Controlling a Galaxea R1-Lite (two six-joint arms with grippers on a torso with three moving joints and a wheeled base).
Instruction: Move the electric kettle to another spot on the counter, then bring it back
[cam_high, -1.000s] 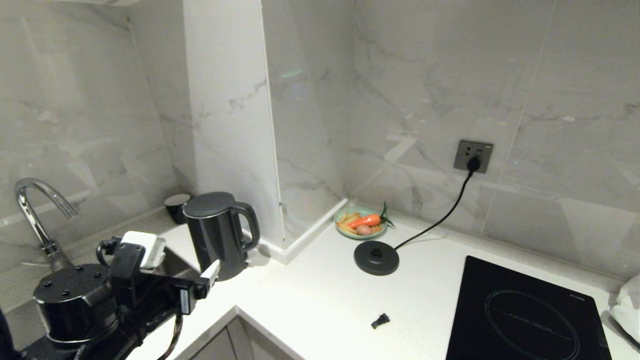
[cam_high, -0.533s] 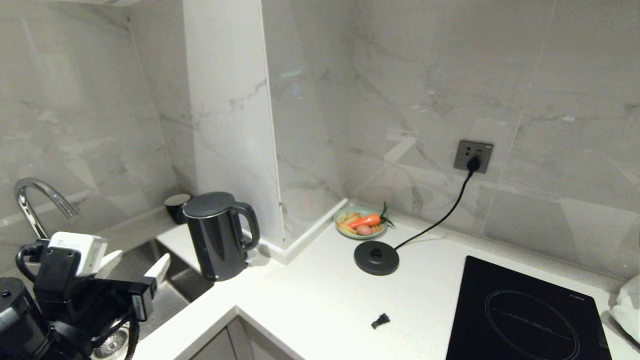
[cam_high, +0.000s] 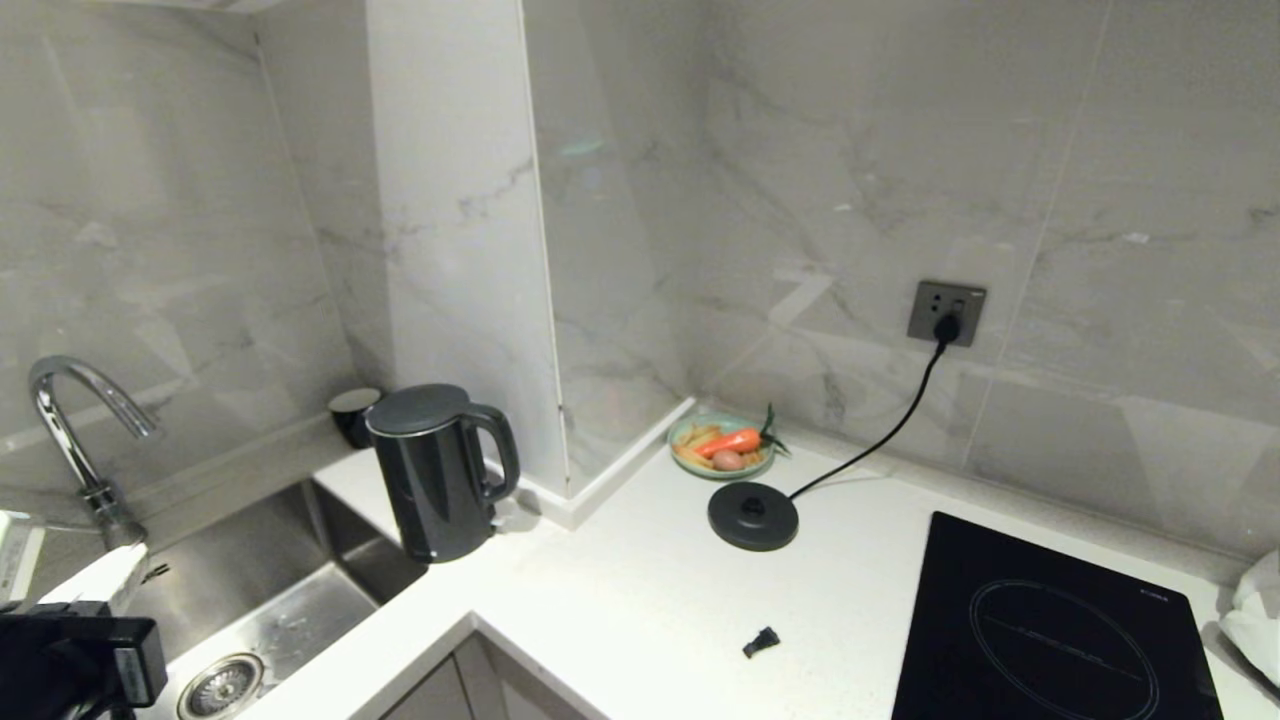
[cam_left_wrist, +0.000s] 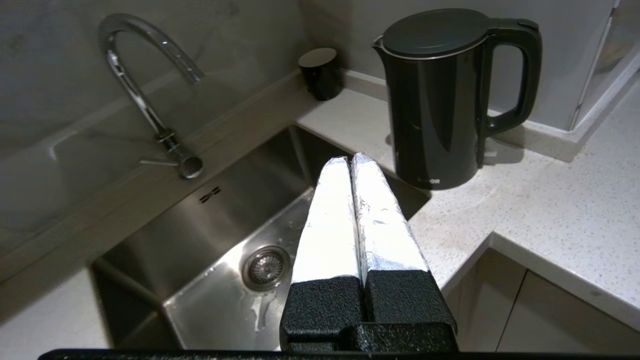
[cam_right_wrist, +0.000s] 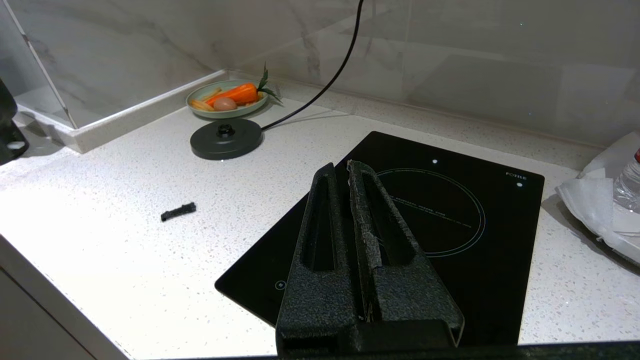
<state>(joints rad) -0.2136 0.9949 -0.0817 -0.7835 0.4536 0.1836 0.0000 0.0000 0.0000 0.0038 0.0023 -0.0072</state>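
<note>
While the electric kettle (cam_high: 437, 472) sits on the counter (cam_high: 640, 590) far left, my left gripper (cam_left_wrist: 351, 161) hangs pinched closed, empty, over the sink (cam_left_wrist: 220, 220); right gripper (cam_right_wrist: 345, 170) closed too.

I note a steel sink (cam_high: 250, 590) with a round drain (cam_high: 212, 684) and a curved chrome tap (cam_high: 70, 420) behind it. A small black cup (cam_high: 352, 414) stands at the wall. A green dish (cam_high: 722, 446) holds a carrot (cam_high: 732, 441) and an egg (cam_high: 727, 460). Just in front lies a black base disc (cam_high: 753, 515), its cord (cam_high: 880, 430) plugged into a grey wall socket (cam_high: 946, 312). A black induction hob (cam_high: 1050, 630) sits to the right, with a small black piece (cam_high: 761, 641) lying loose to its left.
</note>
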